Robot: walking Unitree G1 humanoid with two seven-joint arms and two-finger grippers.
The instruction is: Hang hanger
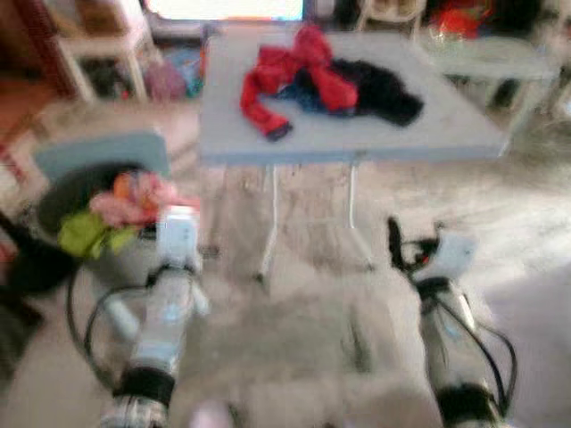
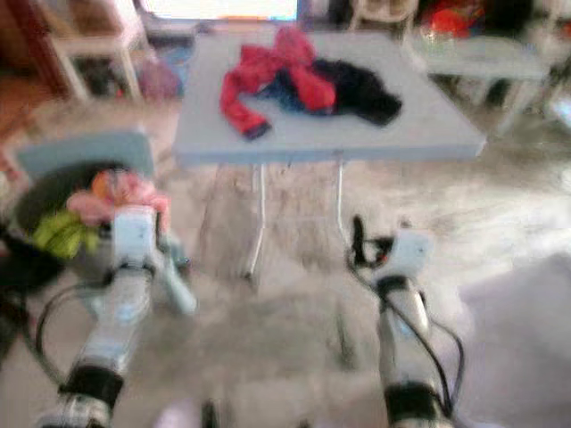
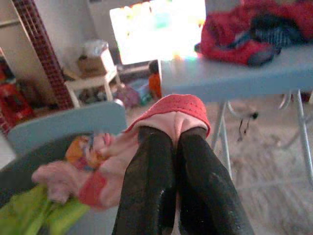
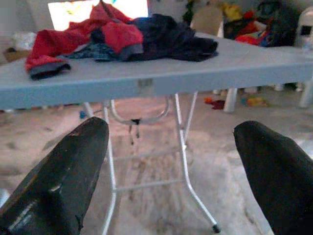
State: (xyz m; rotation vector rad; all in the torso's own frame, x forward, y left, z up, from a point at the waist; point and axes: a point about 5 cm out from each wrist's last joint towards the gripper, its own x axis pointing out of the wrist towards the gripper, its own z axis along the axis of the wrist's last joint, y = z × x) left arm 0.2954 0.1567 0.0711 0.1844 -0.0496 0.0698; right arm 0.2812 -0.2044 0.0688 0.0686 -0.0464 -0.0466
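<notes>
Two hands before you, both low over the pale floor (image 1: 294, 348) and short of the counter (image 1: 446, 134).

Left hand (image 3: 171, 147): fingers pressed together, pinching a pink cloth with a red band (image 3: 171, 110). You hold it just above the grey laundry basket (image 1: 62, 201) at your left, beside the counter's near left corner.

Basket contents: pink and orange clothes (image 1: 134, 198), one lime green piece (image 1: 85, 234) at its near left side. A grey-blue lid or panel (image 1: 98, 152) stands at its far rim.

Right hand (image 4: 171, 161): fingers spread wide, nothing between them. It points at the counter's near edge and the white folding legs (image 4: 181, 142) beneath.

Counter top: one red jacket (image 1: 294, 71) spread toward the far left part, a sleeve reaching toward the near edge; one dark garment (image 1: 384, 89) touching it on the right, with a patch of blue between them.

Hanger: the pictures are too blurred for you to pick one out anywhere.

Background: small white table at far left, a second pale table (image 1: 491, 53) at far right.
</notes>
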